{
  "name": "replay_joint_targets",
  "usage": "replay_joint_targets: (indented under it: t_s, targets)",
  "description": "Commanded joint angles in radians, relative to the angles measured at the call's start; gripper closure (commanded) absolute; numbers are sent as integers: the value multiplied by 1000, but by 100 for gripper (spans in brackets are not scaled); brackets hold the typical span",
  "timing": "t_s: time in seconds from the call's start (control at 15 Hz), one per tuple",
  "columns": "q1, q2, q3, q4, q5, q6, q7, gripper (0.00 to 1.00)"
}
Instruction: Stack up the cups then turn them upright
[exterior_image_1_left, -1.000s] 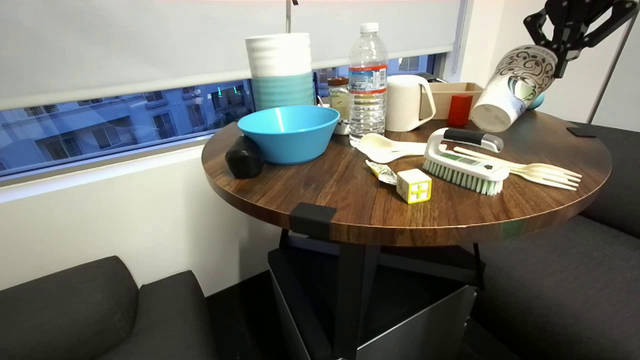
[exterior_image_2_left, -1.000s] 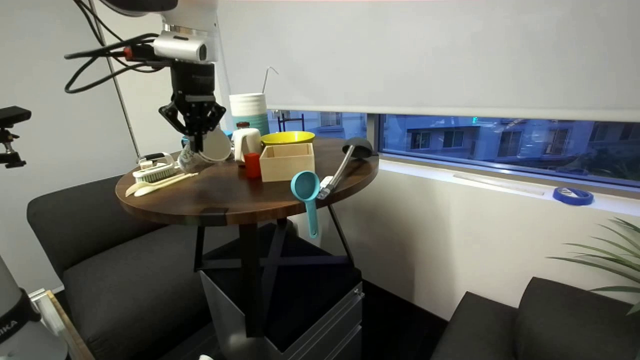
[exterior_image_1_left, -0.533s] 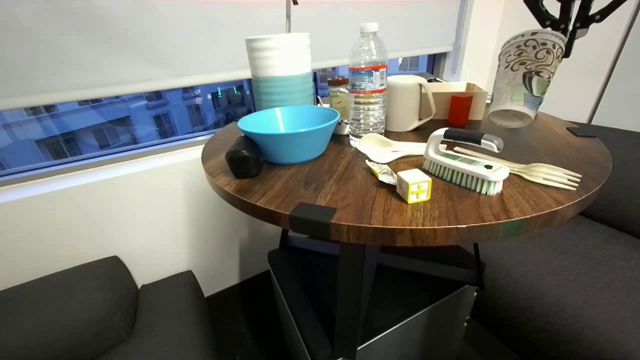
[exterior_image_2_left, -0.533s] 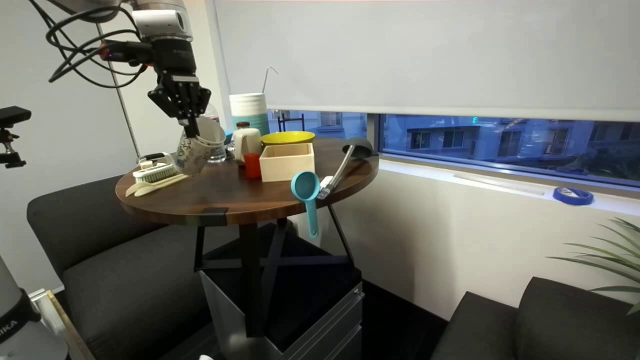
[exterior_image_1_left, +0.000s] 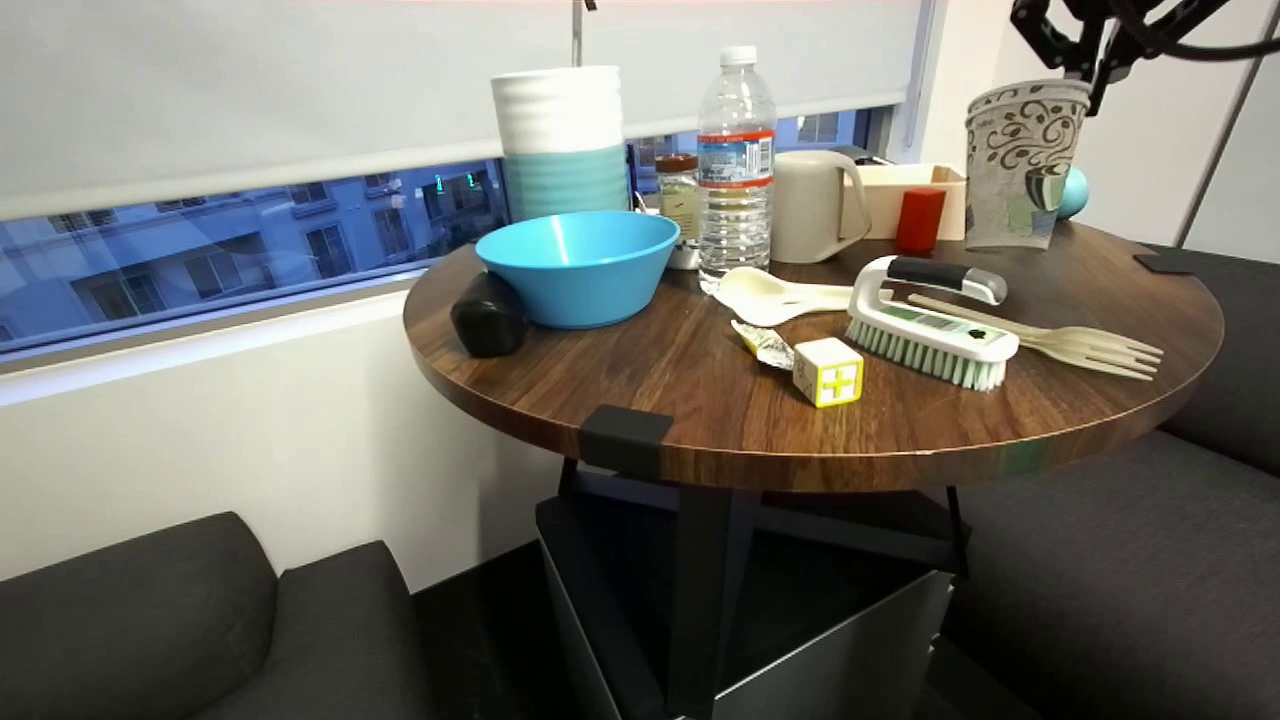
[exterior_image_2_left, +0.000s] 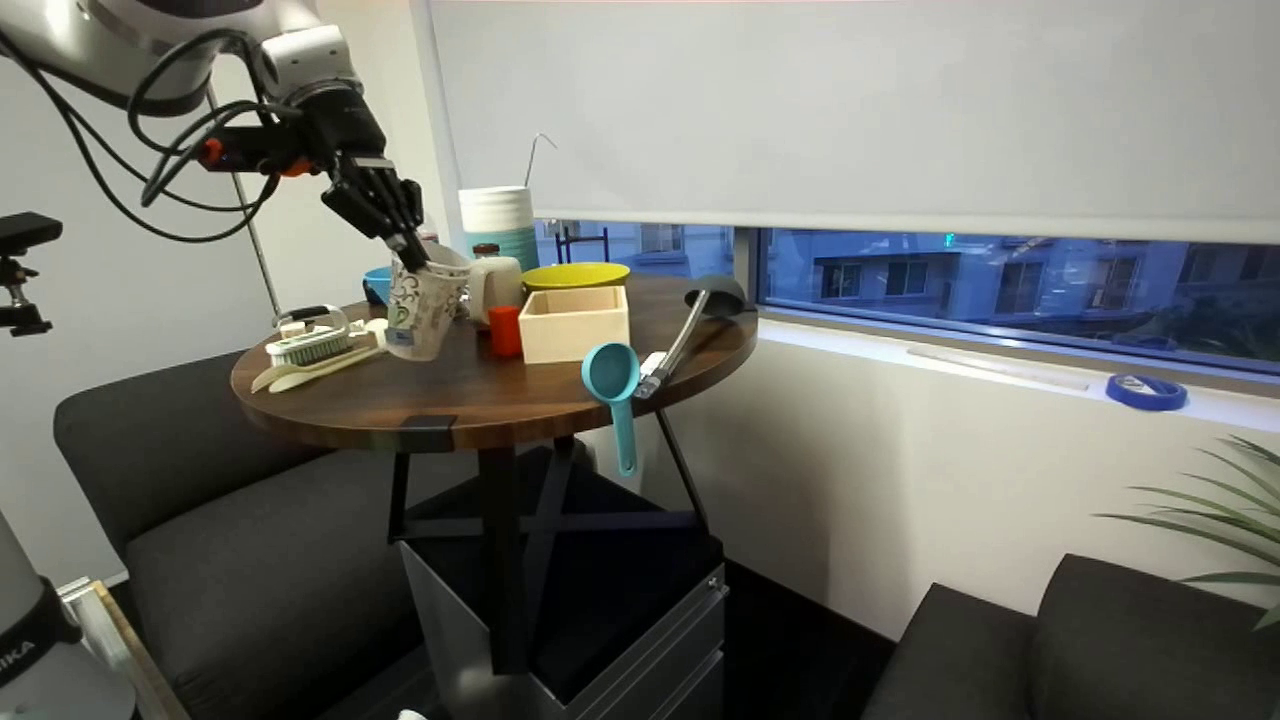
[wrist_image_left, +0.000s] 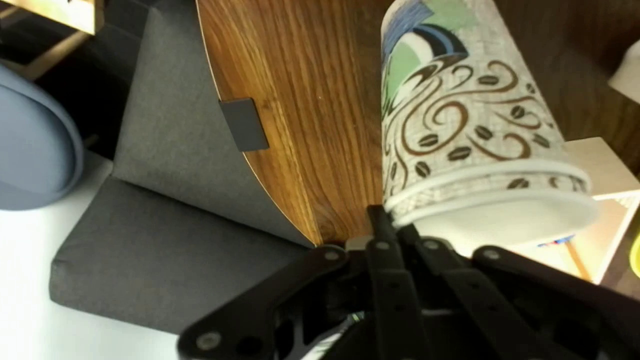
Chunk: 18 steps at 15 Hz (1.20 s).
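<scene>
Below the gripper (wrist_image_left: 394, 223) that pinches them, the cups (wrist_image_left: 462, 112) look nested and nearly upright, settling and release apparently remaining.

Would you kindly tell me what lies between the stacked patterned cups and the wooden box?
In an exterior view, the red block shows between the cups and the box, with the cream mug partly behind it.
</scene>
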Motion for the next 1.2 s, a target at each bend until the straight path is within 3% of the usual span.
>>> replay_joint_targets:
  t_s: [0.0, 0.33, 0.93, 1.0, 1.13]
  targets:
    - [0, -60, 29, -87, -130, 148, 29, 99]
    - [-26, -92, 46, -154, -257, 337, 73, 99]
    - [-11, -100, 33, -202, -233, 383, 15, 99]
    - [-13, -100, 33, -205, -231, 394, 16, 71]
    - [-13, -105, 24, -203, -222, 387, -2, 65]
